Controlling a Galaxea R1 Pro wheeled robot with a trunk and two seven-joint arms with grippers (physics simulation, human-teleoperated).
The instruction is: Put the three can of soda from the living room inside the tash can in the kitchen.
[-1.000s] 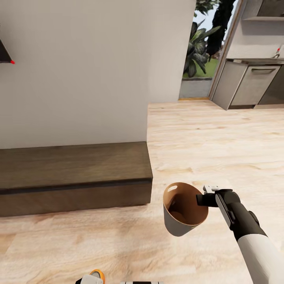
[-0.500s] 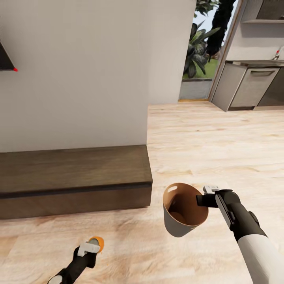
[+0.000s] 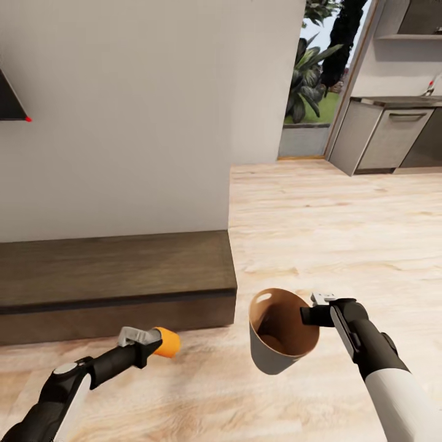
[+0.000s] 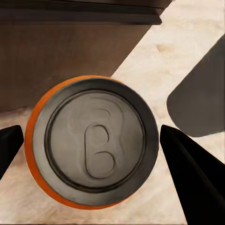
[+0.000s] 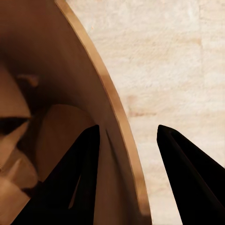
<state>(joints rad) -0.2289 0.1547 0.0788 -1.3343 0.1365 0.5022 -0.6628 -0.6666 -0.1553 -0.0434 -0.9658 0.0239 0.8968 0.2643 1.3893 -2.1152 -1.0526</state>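
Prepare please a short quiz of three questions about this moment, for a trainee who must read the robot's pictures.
1. True or false: the left gripper holds the small orange drink can with the silver-grey top.
2. Which thing does the right gripper clamp? A) the dark wooden bench B) the rim of the dark grey tapered trash can with the copper-brown inside C) the grey kitchen cabinet
3. Fill in: in the head view, the can is to the ____ of the trash can.

Key: 1 true; 2 B; 3 left.
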